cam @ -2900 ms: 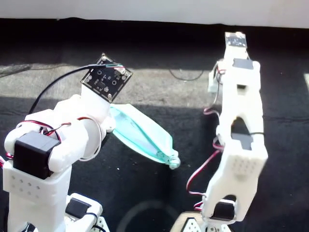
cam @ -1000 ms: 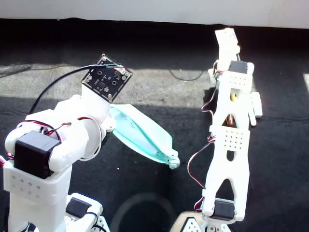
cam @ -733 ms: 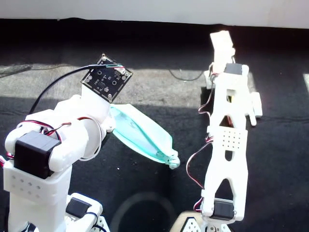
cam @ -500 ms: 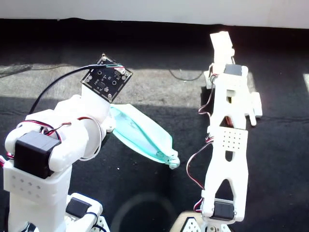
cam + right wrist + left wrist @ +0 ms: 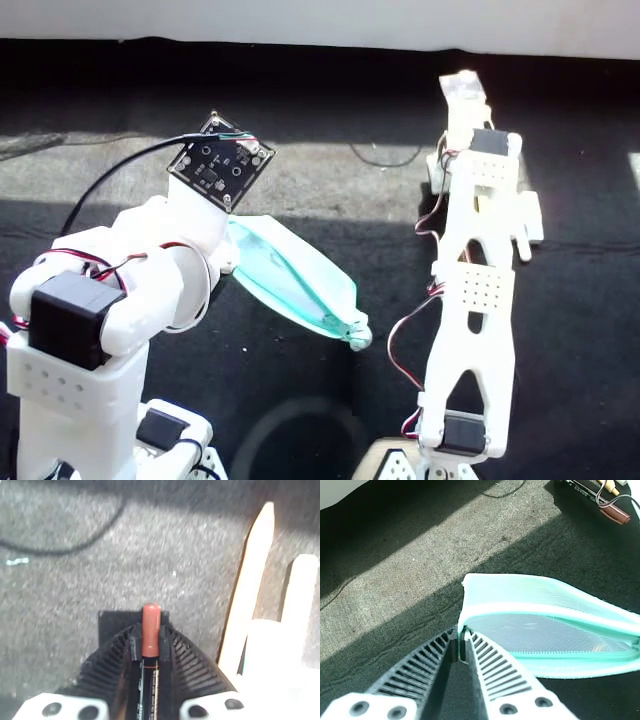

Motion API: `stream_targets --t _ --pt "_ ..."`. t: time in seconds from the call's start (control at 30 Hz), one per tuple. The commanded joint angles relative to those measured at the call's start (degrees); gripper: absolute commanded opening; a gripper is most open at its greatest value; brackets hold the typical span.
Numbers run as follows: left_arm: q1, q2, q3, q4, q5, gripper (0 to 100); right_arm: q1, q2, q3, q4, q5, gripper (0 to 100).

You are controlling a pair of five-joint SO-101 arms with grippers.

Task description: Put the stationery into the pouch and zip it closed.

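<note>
L gripper (image 5: 461, 641) pinches the pouch (image 5: 545, 630) corner (mouth gaping); R gripper (image 5: 150, 640) clenched round a pen (image 5: 151, 620), cap poking past fingertips.

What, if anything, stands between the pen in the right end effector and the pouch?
Nothing visible does. The right end effector grips the pen; the left end effector pinches one end of the pouch, and bare dark mat lies between them.

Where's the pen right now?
In the right wrist view, the pen is gripped in the right end effector, cap pointing outward, above the grey carpet; the pouch is apart, held by the left end effector.
</note>
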Motion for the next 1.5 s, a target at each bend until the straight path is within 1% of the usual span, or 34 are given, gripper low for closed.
stream_targets --t 0.0,0.07,0.2,0.27,0.37,0.47,0.67,0.73,0.8,0.97,1.1,1.23,1.37,1.4,1.47 --pt "0.22 -0.40 0.04 -0.18 0.44 1 0.04 -3.03 -10.77 9.98 0.70 0.5" --pt "0.22 -0.40 0.04 -0.18 0.35 1 0.40 -3.56 -11.91 9.98 0.44 0.5" --pt "0.22 -0.40 0.04 -0.18 0.35 1 0.84 -6.37 -8.75 10.15 0.44 0.5" --pt "0.13 -0.40 0.04 -0.18 0.35 1 1.01 -9.63 -6.55 10.15 0.26 0.5" --pt "0.31 -0.40 0.04 -0.18 0.35 1 1.54 -18.07 0.75 10.15 -2.64 0.5" --pt "0.22 -0.40 0.04 -0.18 0.35 1 1.36 -31.34 15.69 10.15 -4.48 0.5" --pt "0.22 -0.40 0.04 -0.26 0.18 1 -4.09 -62.64 56.75 9.01 -4.57 0.5" --pt "0.22 -0.40 0.04 -0.26 0.18 1 -5.85 -70.90 69.67 6.46 -4.57 0.5" --pt "0.31 -0.48 0.04 -0.26 0.18 1 -6.46 -78.20 83.03 1.10 -4.57 0.5" --pt "0.22 -0.57 0.04 -0.26 0.18 1 -5.67 -93.14 115.30 -18.51 -4.48 0.5" --pt "0.22 -0.57 0.04 -0.18 0.18 1 -5.05 -100.79 134.37 -31.60 -4.48 0.5" --pt "0.40 -0.66 0.04 -0.18 0.18 1 -4.88 -102.90 144.04 -38.90 -4.48 0.5" --pt "0.40 -0.75 0.04 -0.18 0.18 1 -4.88 -102.90 147.30 -40.04 -4.40 0.6" --pt "0.40 -0.75 0.04 -0.18 0.18 1 -4.88 -102.81 147.47 -40.04 -3.87 0.6" --pt "0.40 -0.75 0.04 -0.18 0.18 1 -4.97 -102.81 147.74 -39.78 0.18 0.9"
